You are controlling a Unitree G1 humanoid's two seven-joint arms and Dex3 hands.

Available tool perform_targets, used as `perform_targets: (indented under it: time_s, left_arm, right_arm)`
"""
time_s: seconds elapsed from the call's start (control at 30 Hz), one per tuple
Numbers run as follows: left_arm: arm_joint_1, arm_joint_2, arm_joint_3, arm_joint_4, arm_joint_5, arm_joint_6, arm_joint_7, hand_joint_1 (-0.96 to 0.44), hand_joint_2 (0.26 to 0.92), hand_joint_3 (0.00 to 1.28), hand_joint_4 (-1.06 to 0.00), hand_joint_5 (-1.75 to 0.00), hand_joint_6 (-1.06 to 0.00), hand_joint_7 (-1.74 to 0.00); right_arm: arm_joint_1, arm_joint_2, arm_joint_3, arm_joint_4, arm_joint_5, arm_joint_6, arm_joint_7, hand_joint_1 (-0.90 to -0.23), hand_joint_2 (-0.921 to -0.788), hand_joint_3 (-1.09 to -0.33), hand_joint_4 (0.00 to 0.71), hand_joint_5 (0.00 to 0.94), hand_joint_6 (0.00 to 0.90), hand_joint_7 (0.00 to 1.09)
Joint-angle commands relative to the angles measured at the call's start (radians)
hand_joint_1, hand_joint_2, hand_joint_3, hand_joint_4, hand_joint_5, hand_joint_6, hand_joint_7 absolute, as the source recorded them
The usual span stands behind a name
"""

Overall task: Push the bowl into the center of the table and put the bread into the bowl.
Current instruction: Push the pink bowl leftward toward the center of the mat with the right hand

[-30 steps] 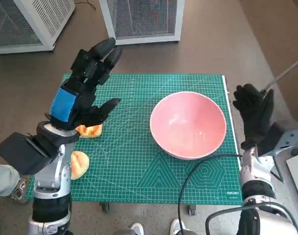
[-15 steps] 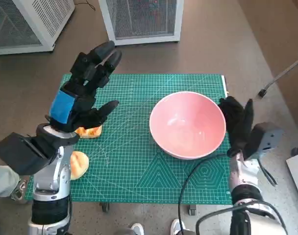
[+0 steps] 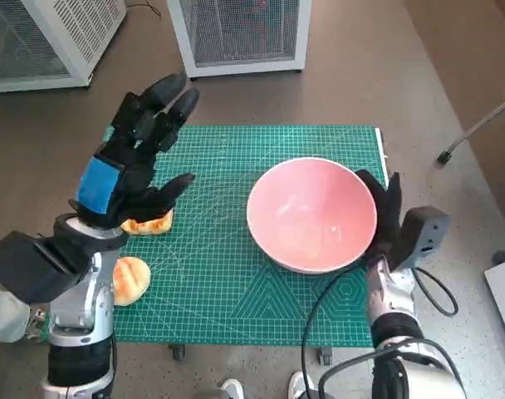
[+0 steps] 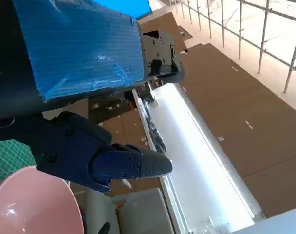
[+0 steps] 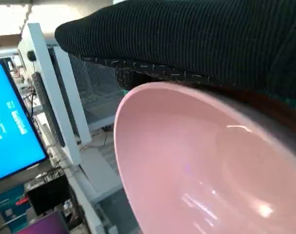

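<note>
The right hand [image 3: 384, 218] has swung in flat against the pink bowl [image 3: 311, 214], nudging it off the green mat's [image 3: 236, 283] edge but short of centre, bread [image 3: 129, 278] untouched beneath the raised, spread left hand [image 3: 124, 170].

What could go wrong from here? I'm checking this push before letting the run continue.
The right hand in the black glove presses the round pink bowl's outer wall high, near the rim, so the bowl may tip or spin rather than slide. The open left hand hovers over the green cutting mat above two orange-brown bread pieces; lowering it carelessly could knock them toward the mat's edge.
</note>
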Motion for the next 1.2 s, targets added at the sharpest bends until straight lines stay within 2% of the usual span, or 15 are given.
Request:
perform_targets:
  time_s: [0.03, 0.27, 0.67, 0.93, 1.2]
  left_arm:
    - [0.016, 0.015, 0.011, -0.023, 0.000, 0.005, 0.004, -0.58, 0.921, 0.32, -0.21, 0.00, -0.01, -0.53]
    - [0.034, 0.021, 0.018, -0.047, 0.002, 0.018, 0.012, -0.59, 0.921, 0.32, -0.22, 0.00, -0.02, -0.53]
    - [0.063, 0.029, 0.027, -0.096, 0.001, 0.050, 0.028, -0.60, 0.921, 0.31, -0.22, 0.00, -0.02, -0.53]
    - [0.078, 0.032, 0.033, -0.112, 0.004, 0.054, 0.035, -0.61, 0.921, 0.31, -0.22, 0.00, -0.02, -0.53]
    - [0.090, 0.029, 0.034, -0.121, 0.006, 0.051, 0.042, -0.59, 0.921, 0.31, -0.22, 0.00, -0.02, -0.52]
  right_arm:
    - [-0.010, 0.034, -0.010, 0.008, 0.010, 0.019, 0.013, -0.486, -0.921, -0.544, 0.433, 0.014, 0.670, 0.05]
    - [-0.036, 0.066, -0.016, 0.010, 0.013, 0.024, 0.011, -0.485, -0.921, -0.540, 0.421, 0.005, 0.687, 0.05]
    - [-0.076, 0.114, -0.025, 0.011, 0.017, 0.035, 0.004, -0.498, -0.921, -0.519, 0.457, 0.014, 0.724, 0.06]
    - [-0.093, 0.125, -0.014, 0.012, 0.000, 0.042, -0.002, -0.496, -0.921, -0.504, 0.473, 0.015, 0.713, 0.05]
    - [-0.108, 0.129, -0.002, 0.013, -0.012, 0.052, -0.009, -0.507, -0.921, -0.530, 0.466, 0.005, 0.692, 0.04]
